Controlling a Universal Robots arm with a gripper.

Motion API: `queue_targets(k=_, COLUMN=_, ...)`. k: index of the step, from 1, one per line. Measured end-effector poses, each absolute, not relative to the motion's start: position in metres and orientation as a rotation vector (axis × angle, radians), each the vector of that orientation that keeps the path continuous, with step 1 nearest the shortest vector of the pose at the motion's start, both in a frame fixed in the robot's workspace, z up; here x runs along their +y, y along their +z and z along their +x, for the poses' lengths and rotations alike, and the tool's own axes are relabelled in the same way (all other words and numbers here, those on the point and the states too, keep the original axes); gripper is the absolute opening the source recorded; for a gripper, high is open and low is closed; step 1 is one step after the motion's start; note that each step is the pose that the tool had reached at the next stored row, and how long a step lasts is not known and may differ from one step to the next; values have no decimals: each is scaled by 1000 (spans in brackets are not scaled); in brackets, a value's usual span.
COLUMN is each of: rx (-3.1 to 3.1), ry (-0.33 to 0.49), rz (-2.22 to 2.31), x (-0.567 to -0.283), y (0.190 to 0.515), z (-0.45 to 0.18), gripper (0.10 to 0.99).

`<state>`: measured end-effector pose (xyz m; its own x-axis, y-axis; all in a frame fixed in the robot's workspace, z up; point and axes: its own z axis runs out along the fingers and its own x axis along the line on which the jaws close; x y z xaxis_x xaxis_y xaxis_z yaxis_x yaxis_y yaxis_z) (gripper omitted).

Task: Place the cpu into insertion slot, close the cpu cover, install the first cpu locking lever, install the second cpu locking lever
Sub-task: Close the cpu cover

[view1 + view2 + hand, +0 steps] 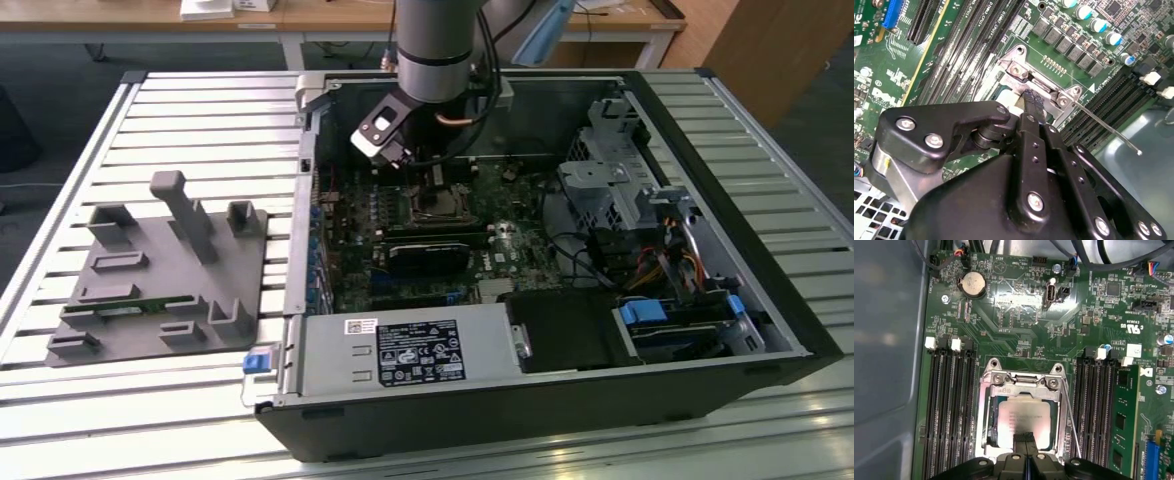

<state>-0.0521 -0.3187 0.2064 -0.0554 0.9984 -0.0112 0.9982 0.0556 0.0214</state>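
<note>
Slatted metal table (174, 120) bearing open computer case (534, 410), cpu (1024, 420) seated in insertion slot (989, 432), cpu cover (1021, 390) lowered around it, gripper (1025, 437) clenched empty at cover's edge.

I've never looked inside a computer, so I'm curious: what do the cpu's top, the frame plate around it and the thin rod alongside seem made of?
The cpu: matte silvery metal top, going by its soft grey sheen. The cpu cover: brighter stamped sheet metal, probably steel; its edges glint. The locking lever: thin bare metal rod, likely steel, shiny.
</note>
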Motion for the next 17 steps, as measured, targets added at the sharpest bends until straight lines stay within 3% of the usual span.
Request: queue_targets(k=17, rx=2266, ry=12, rz=2143, x=-319, y=207, z=-39, gripper=118)
